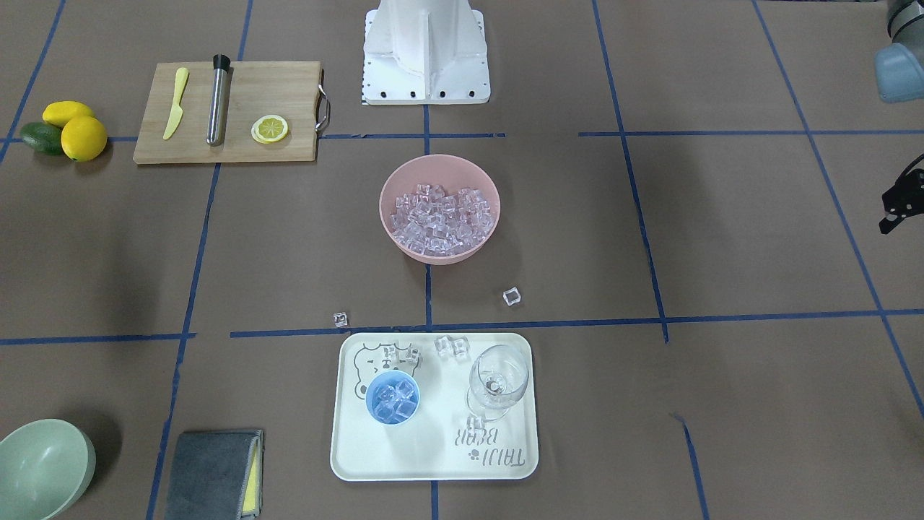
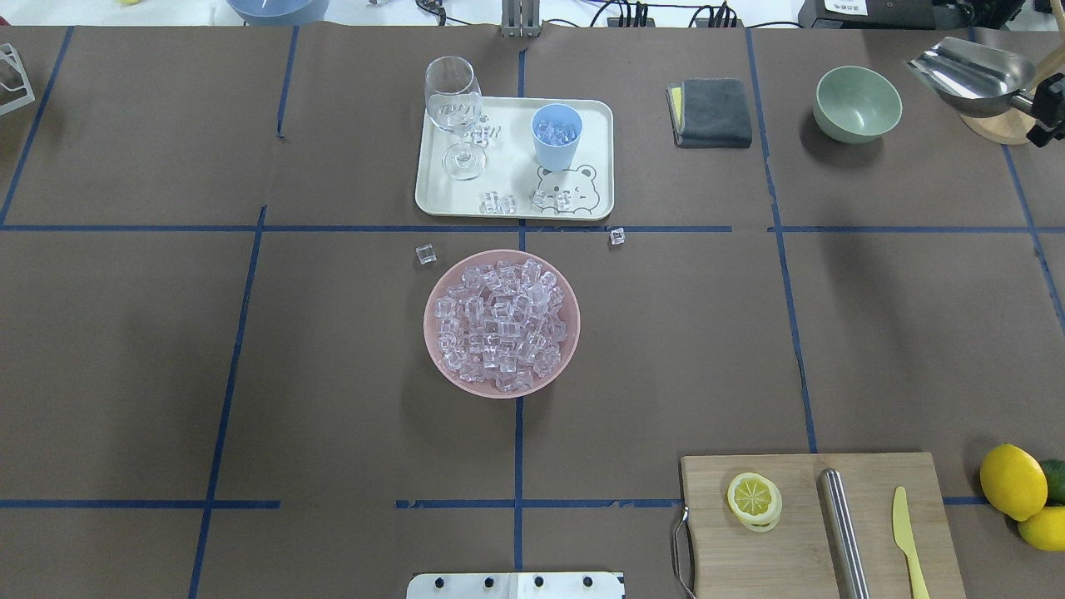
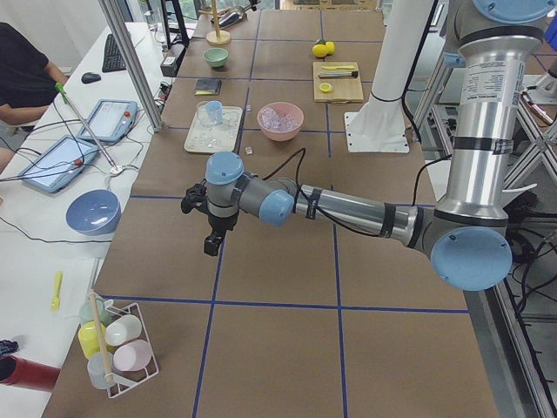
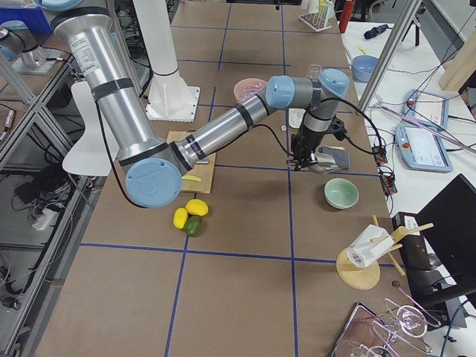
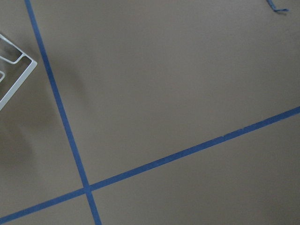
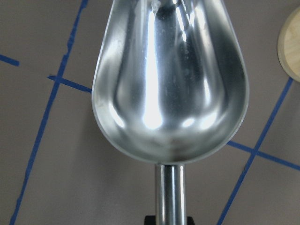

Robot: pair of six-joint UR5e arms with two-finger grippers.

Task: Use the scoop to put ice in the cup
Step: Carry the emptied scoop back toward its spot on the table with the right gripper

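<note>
Scoop [image 6: 168, 79] looks stiff, slick steel, empty rn, right gripper [image 2: 1040, 112] pinching its thin rod handle at trough's 6 o'clock; ice [image 2: 501, 323] prob light, slippery, bouncy.

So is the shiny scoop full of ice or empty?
Empty. In the right wrist view the scoop shows only bare shiny metal inside, no cubes. The ice sits in the pink bowl.
</note>
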